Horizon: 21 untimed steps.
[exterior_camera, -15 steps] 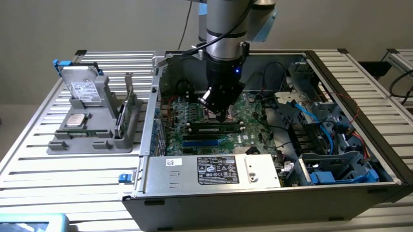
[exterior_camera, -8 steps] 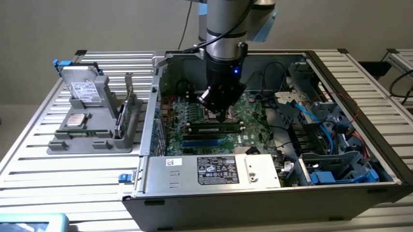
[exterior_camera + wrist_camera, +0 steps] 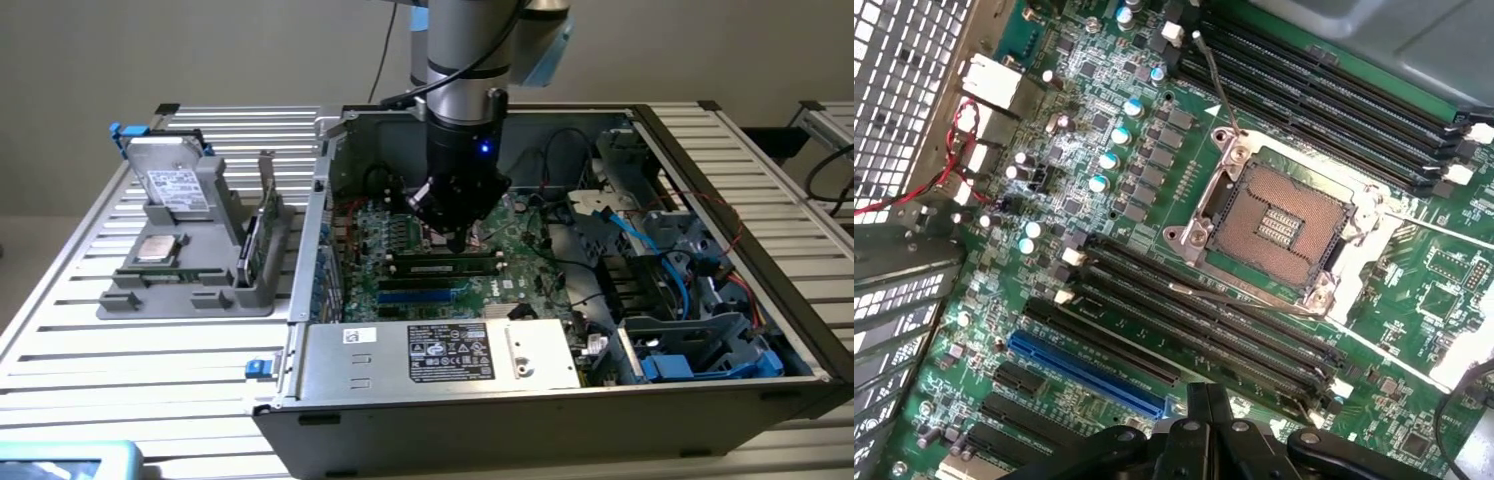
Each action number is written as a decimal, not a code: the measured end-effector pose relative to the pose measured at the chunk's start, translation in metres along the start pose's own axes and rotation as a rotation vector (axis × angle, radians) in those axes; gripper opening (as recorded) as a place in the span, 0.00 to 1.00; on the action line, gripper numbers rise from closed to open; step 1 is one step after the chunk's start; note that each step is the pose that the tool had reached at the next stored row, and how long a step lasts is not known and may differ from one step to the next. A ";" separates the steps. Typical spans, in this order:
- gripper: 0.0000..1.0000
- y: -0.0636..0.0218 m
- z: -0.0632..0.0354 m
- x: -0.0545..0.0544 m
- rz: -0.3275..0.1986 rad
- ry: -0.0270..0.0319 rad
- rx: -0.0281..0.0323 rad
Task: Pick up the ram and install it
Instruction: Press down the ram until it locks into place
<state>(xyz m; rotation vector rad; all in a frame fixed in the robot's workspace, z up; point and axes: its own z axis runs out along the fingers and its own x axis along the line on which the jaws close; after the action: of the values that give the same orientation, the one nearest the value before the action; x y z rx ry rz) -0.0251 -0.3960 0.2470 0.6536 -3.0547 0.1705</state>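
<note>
The ram (image 3: 274, 226) stands on edge in a gray holder (image 3: 187, 290) at the left of the exterior view, well apart from the gripper (image 3: 457, 243). The gripper hangs inside the open computer case (image 3: 534, 400) at frame centre, above the motherboard (image 3: 1104, 120) near the processor socket (image 3: 1279, 225). Its fingers (image 3: 1199, 420) look pressed together, holding nothing. The case sits on a slatted metal table (image 3: 120, 380) before a plain pale wall (image 3: 200, 50).

My claw (image 3: 458, 243) hangs inside the case (image 3: 694, 160), over the motherboard (image 3: 514, 285). The ram (image 3: 447, 268) sits in a gray holder at my 9 o'clock in the exterior view. The power supply (image 3: 441, 352) lies at 6. The tray (image 3: 187, 290) stands outside the case at 9 o'clock.
</note>
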 end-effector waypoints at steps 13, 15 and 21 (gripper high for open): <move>0.11 0.0000 0.0000 0.000 0.158 0.0023 0.0008; 0.11 0.0000 0.0000 0.000 0.181 0.0022 0.0010; 0.11 0.0000 0.0001 0.000 0.253 0.0003 0.0021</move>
<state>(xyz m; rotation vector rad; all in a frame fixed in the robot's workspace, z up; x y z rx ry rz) -0.0251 -0.3960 0.2469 0.2645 -3.1263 0.1759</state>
